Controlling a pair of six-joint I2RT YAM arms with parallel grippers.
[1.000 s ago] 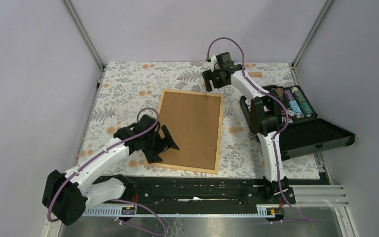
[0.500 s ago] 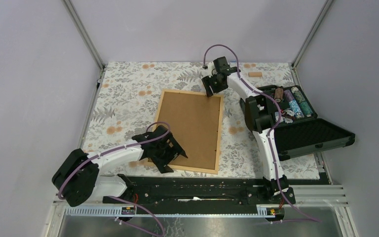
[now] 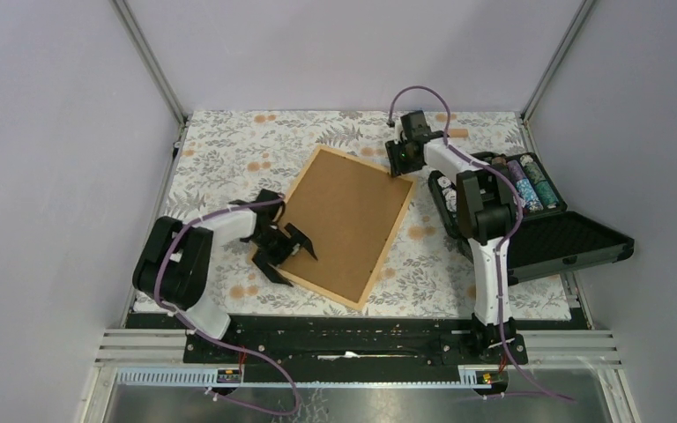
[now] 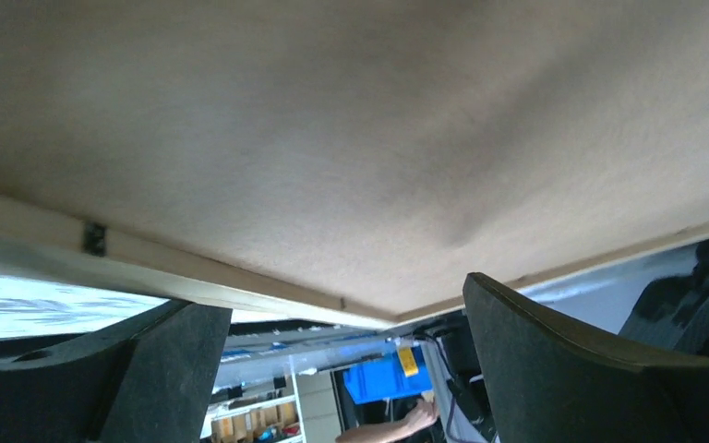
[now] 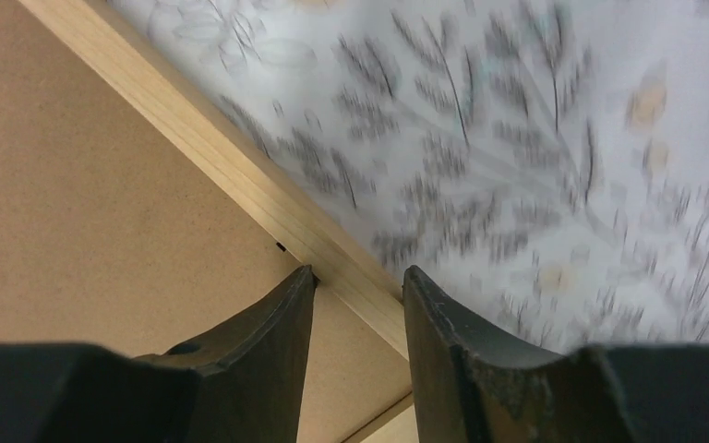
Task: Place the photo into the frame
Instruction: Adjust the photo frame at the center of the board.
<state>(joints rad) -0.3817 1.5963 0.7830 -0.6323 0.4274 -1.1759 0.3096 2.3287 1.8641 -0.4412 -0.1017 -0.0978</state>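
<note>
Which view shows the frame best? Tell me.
Top external: the whole frame shows, lying back up. Left wrist gives only a blurred corner up close; right wrist, one stretch of wooden edge.

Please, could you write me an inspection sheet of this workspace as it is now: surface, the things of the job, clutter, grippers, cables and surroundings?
Surface: table covered by a floral cloth.
Job's things: the frame lies askew, with its brown backing board facing up; the photo: nothing seen.
Clutter: open black case holding rolls, at the right; small wooden block at the far edge.
Grippers: left gripper wide open at the frame's left corner; right gripper astride the wooden rail near the far right corner, grip unclear.
Cables: purple cables run along both arms.
Surroundings: lilac walls, metal posts.
</note>
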